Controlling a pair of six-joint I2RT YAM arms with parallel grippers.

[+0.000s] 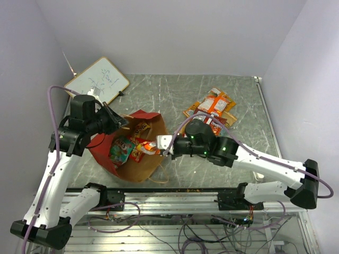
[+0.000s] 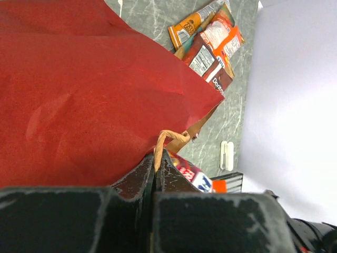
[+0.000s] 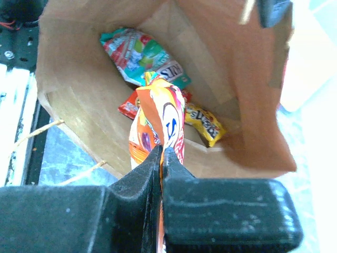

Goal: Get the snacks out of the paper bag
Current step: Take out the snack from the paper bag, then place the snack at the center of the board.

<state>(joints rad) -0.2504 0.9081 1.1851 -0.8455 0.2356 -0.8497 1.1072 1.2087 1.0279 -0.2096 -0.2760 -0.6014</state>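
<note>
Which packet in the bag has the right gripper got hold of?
The orange packet, pinched in the right gripper at the mouth of the paper bag. The teal packet, red packet and yellow packet lie loose deeper inside.

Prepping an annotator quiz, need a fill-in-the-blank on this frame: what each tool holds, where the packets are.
1. On the paper bag, the left tool is shut on a tan loop ____.
2. The packet pinched in the right tool is mainly ____.
3. The teal packet lies ____ the bag.
4. In the top view, the pile of packets on the table sits to the bag's ____.
Missing: handle; orange; inside; right.
</note>
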